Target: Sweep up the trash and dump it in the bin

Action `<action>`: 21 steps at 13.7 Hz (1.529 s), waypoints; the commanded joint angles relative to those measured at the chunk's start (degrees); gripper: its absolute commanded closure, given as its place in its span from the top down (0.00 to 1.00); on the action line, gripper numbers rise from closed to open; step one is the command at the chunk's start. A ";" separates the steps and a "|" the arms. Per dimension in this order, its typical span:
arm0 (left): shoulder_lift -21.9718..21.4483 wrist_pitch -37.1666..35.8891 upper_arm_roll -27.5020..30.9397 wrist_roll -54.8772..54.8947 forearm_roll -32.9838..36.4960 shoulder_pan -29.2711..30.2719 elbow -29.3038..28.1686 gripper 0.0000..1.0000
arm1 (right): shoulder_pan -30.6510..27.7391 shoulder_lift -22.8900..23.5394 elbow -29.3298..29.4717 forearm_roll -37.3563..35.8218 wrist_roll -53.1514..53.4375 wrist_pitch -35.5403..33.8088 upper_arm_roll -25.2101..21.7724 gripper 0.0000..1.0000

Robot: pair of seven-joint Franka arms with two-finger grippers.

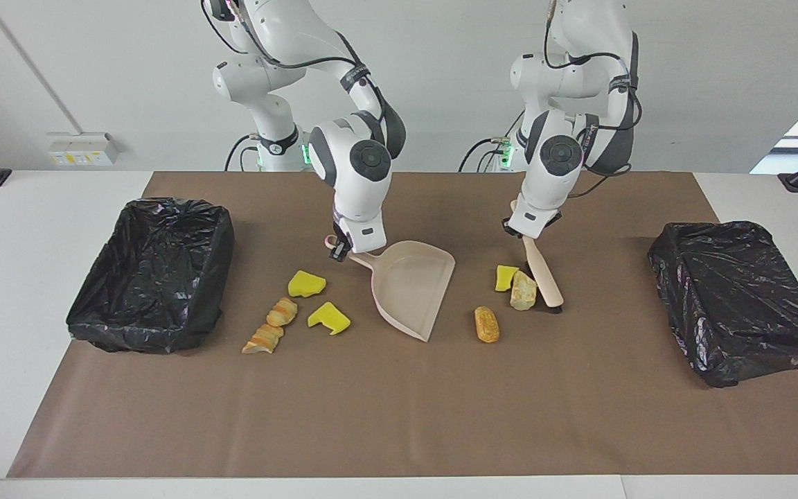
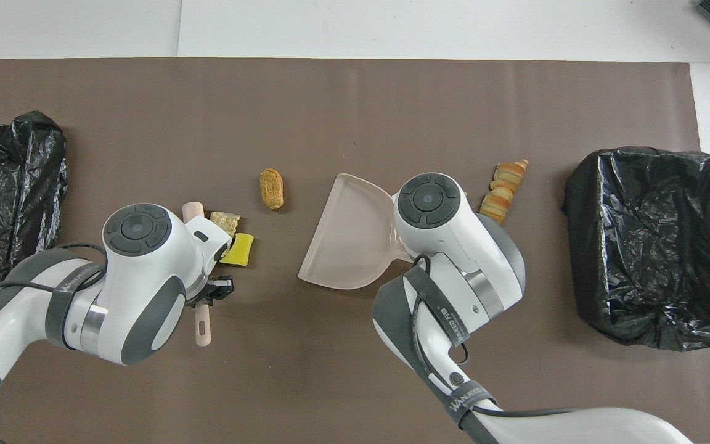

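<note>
My right gripper (image 1: 339,251) is shut on the handle of the beige dustpan (image 1: 413,291), whose mouth faces a yellow sponge chunk (image 1: 506,277), a tan piece (image 1: 524,291) and an orange piece (image 1: 487,324). My left gripper (image 1: 520,232) is shut on the brush (image 1: 543,277). The brush slants down with its bristles on the mat, right beside the tan piece. More trash lies on the dustpan's back side: two yellow chunks (image 1: 306,284) (image 1: 329,318) and two bread pieces (image 1: 282,312) (image 1: 262,339). From overhead, the right arm hides the yellow chunks; the bread pieces (image 2: 503,188) show.
A black-bagged bin (image 1: 149,274) stands at the right arm's end of the brown mat, and another black-bagged bin (image 1: 742,298) at the left arm's end. White table surrounds the mat.
</note>
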 commanded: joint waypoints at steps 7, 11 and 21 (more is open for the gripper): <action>0.48 2.38 -0.40 8.73 -4.16 -7.15 0.20 0.00 | 2.08 -0.56 -0.76 -1.54 1.68 -0.18 0.08 0.00; 0.48 1.78 -0.40 7.76 -7.86 -15.67 2.47 0.00 | 1.90 -0.64 -1.03 -1.54 2.47 -0.18 0.08 0.00; 3.46 -7.90 0.48 13.28 0.79 -9.03 15.21 0.03 | 1.73 -0.56 -1.03 -1.46 2.74 -0.09 0.08 0.00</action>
